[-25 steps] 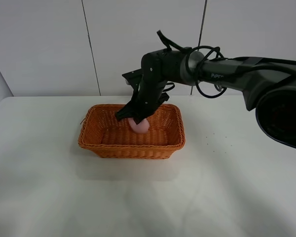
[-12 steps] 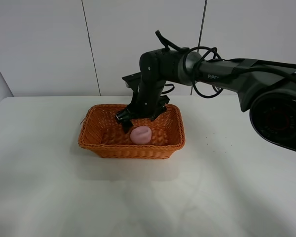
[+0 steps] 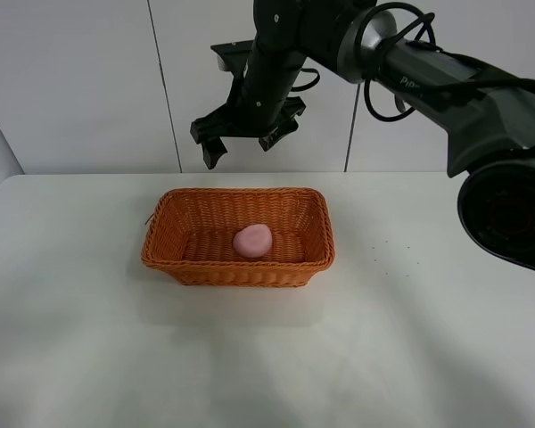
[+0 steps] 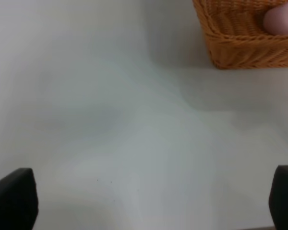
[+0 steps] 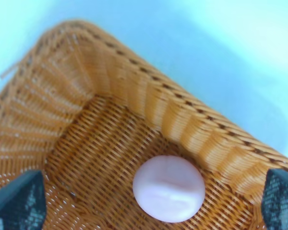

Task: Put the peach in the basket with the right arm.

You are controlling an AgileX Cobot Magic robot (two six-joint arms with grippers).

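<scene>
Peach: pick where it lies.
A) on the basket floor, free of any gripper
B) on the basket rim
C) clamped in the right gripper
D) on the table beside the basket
A: the peach rests on the woven floor of the basket, and the open right gripper hangs well above it.

The peach is pink, woven basket orange-brown, table seemingly white.

A plain white table stands against a white panelled wall with dark vertical seams.
</scene>
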